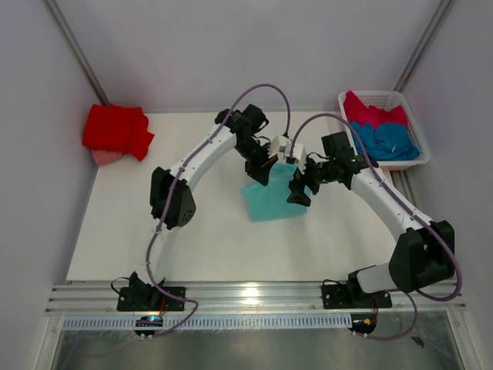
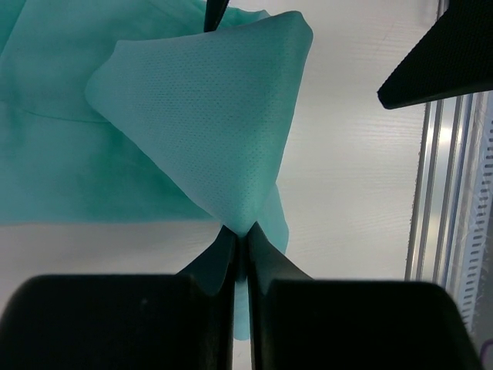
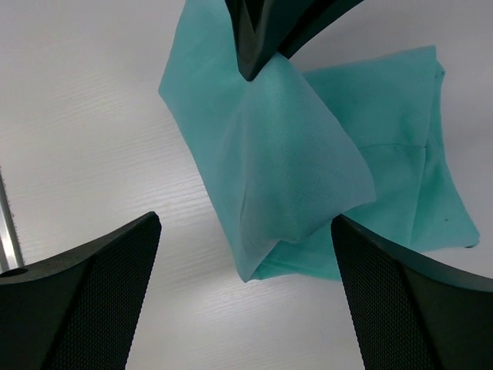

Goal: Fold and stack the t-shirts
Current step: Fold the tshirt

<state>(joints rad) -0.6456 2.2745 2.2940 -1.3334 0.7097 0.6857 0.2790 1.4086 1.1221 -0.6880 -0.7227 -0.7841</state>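
Note:
A mint-teal t-shirt (image 1: 269,202) lies partly folded in the middle of the table. My left gripper (image 1: 286,163) is shut on one corner of it and holds that corner up, so the cloth hangs as a cone from the jaws (image 2: 242,235). My right gripper (image 1: 299,189) hovers open just right of the lifted cloth, and the teal t-shirt (image 3: 293,154) fills the space between its wide-set jaws without touching them. A bright red t-shirt (image 1: 115,129) sits bunched at the far left. Crimson-pink (image 1: 373,114) and blue (image 1: 389,140) t-shirts lie crumpled in the basket.
The white slatted basket (image 1: 377,96) stands at the back right corner. A pink cloth (image 1: 106,156) peeks out from under the red t-shirt. An aluminium rail (image 1: 254,297) runs along the table's near edge by the arm bases.

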